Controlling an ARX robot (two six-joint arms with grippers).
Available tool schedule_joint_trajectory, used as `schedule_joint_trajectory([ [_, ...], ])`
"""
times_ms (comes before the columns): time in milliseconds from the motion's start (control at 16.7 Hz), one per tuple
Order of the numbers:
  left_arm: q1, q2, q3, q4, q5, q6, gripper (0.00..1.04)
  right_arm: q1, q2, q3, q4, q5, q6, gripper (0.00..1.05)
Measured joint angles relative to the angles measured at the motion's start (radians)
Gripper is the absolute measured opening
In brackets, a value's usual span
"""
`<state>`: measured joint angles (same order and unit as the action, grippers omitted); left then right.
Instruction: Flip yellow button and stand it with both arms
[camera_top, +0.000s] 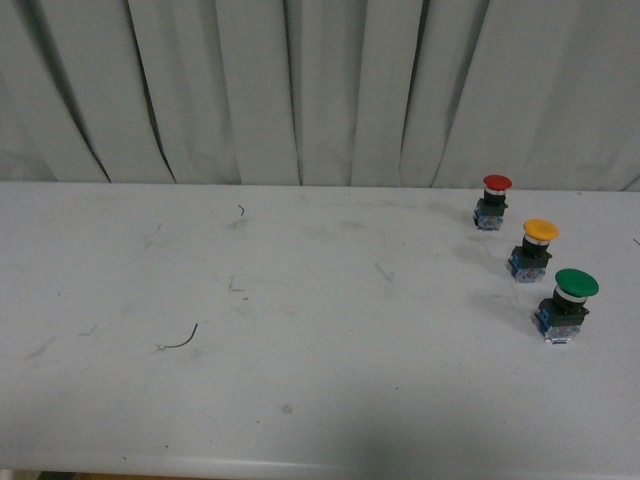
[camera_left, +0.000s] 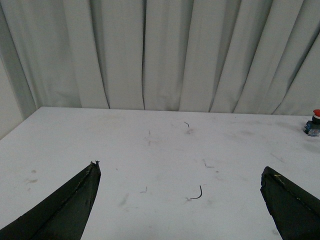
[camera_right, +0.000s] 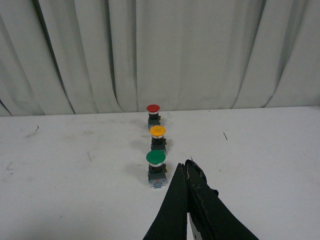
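The yellow button (camera_top: 534, 249) stands upright, cap up, on the white table at the right, the middle one in a row of three. The right wrist view shows this yellow button (camera_right: 158, 136) too, between a red-capped one and a green-capped one. My right gripper (camera_right: 185, 165) is shut and empty, its tips high above the table and well clear of the green-capped button. My left gripper (camera_left: 180, 172) is open wide over bare table, far from the buttons, nothing between its fingers. Neither arm shows in the front view.
A red-capped button (camera_top: 494, 200) stands behind the yellow one and a larger green-capped button (camera_top: 567, 303) in front of it. The red-capped button (camera_left: 315, 122) peeks in at the left wrist view's edge. A small dark wire scrap (camera_top: 182, 340) lies on the table's left. Grey curtains hang behind.
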<state>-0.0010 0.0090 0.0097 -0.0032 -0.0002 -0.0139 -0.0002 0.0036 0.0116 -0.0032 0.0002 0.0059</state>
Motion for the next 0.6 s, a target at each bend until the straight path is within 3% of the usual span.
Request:
schedule_joint_trajectory([
  [60,0.0,0.0,0.0,0.0,0.0,0.0,0.98,0.0,0.0,0.0,0.0,0.0,0.0,0.02],
  [120,0.0,0.0,0.0,0.0,0.0,0.0,0.98,0.0,0.0,0.0,0.0,0.0,-0.002,0.08],
  [239,0.0,0.0,0.0,0.0,0.0,0.0,0.98,0.0,0.0,0.0,0.0,0.0,-0.002,0.36],
  [598,0.0,0.0,0.0,0.0,0.0,0.0,0.98,0.0,0.0,0.0,0.0,0.0,-0.002,0.98],
])
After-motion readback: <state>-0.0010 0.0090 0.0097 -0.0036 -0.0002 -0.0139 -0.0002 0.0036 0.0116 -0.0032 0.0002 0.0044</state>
